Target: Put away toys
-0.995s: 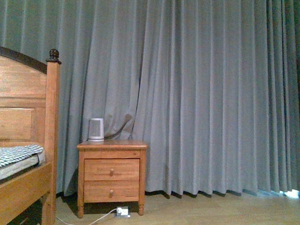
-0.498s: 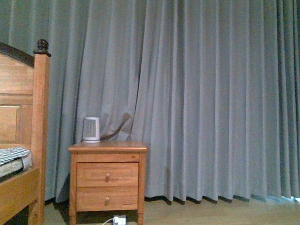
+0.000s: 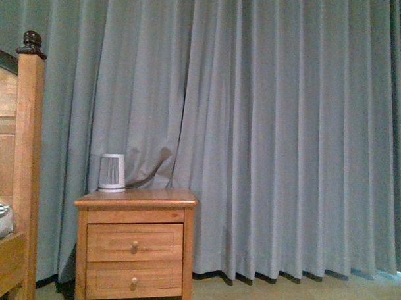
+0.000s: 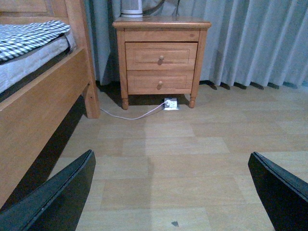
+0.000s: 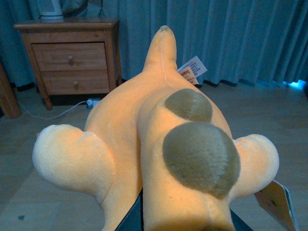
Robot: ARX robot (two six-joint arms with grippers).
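The right pincer (image 5: pixel 185 220) grips the orange-yellow plush toy (image 5: pixel 144 106), holding it clear of the floor (image 4: pixel 183 144) in front of the nightstand (image 5: pixel 70 53), with its tapered end pointing that way. The left pincer (image 4: pixel 171 159) gapes wide and empty, low over the floor, also in front of the nightstand.

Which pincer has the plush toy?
The right pincer grips the orange plush toy; the left pincer is open and empty above the floor.
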